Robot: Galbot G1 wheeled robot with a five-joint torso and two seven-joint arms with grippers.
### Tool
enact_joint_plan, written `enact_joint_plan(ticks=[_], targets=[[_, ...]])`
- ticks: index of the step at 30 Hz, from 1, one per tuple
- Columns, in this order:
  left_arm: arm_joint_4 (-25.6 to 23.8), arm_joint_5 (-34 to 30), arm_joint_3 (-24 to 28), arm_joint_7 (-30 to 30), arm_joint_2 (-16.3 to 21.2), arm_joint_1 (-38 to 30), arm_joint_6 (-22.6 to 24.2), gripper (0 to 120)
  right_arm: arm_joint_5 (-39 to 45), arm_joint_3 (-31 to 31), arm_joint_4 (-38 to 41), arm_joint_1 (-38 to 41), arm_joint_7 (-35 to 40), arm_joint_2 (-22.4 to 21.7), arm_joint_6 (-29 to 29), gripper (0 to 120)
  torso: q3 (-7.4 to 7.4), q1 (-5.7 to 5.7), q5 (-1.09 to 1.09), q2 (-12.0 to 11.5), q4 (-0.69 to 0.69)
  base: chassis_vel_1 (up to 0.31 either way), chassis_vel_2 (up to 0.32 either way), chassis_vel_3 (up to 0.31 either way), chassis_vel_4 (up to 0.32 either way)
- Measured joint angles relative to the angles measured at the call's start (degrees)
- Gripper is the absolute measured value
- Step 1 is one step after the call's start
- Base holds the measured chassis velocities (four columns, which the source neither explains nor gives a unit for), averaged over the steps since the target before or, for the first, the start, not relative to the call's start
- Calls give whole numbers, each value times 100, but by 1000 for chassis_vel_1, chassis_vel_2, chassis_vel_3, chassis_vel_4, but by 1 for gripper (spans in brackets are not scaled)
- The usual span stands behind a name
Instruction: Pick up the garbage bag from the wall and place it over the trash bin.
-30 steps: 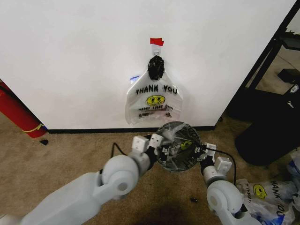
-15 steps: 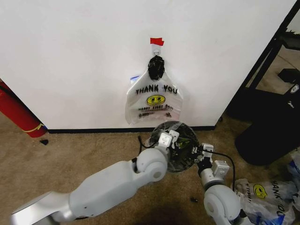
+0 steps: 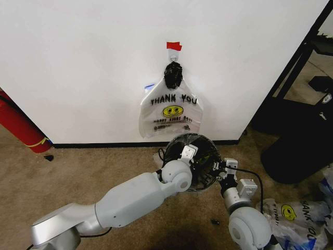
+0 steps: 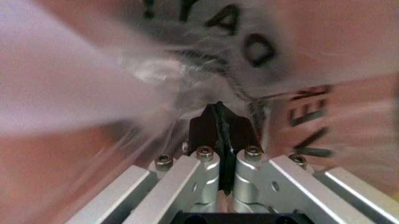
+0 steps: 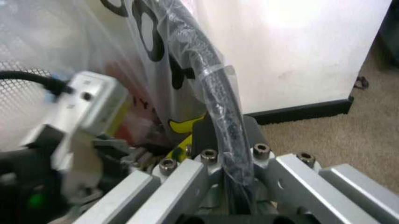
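Observation:
The trash bin (image 3: 192, 137), black wire mesh, stands on the carpet at the foot of the wall (image 3: 78, 62). The garbage bag (image 3: 208, 151) is a thin translucent film lying in and over the bin. My left gripper (image 3: 197, 162) reaches into the bin's mouth. In the left wrist view its pads (image 4: 219, 123) are pressed together, with the lettered garbage bag (image 4: 262, 51) streaming from them. My right gripper (image 3: 218, 169) is at the bin's right edge. There it is shut (image 5: 221, 126) on the film-wrapped bin rim (image 5: 212, 79); the garbage bag (image 5: 156, 70) hangs beside it.
A separate "THANK YOU" smiley bag (image 3: 170, 112) with a black knotted top hangs on the wall under a red tape mark (image 3: 174, 46). A red cylinder (image 3: 21, 125) leans at the left. A black stand base (image 3: 296, 151) and more bags (image 3: 296, 216) lie at the right.
My left arm has swung from the bin's left side across and into its mouth. The right gripper has stayed at the bin's right edge.

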Motion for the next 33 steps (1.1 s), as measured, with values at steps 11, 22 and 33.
enact_joint_plan(ticks=[11, 22, 33], targets=[[516, 55, 73, 39, -200, -37, -20, 0, 271, 59, 164, -58, 6, -42, -100, 0, 0, 0, 0, 0, 1, 0, 0, 0, 0], [697, 152, 65, 133, -216, -4, -57, 0, 396, 14, 173, -66, -12, -46, -148, 0, 0, 0, -1, 0, 0, 0, 0, 0, 0], [-366, 22, 98, 242, 268, 29, -143, 0, 537, 109, -242, 115, 87, -83, -136, 0, 0, 0, -1, 0, 1, 0, 0, 0, 0]])
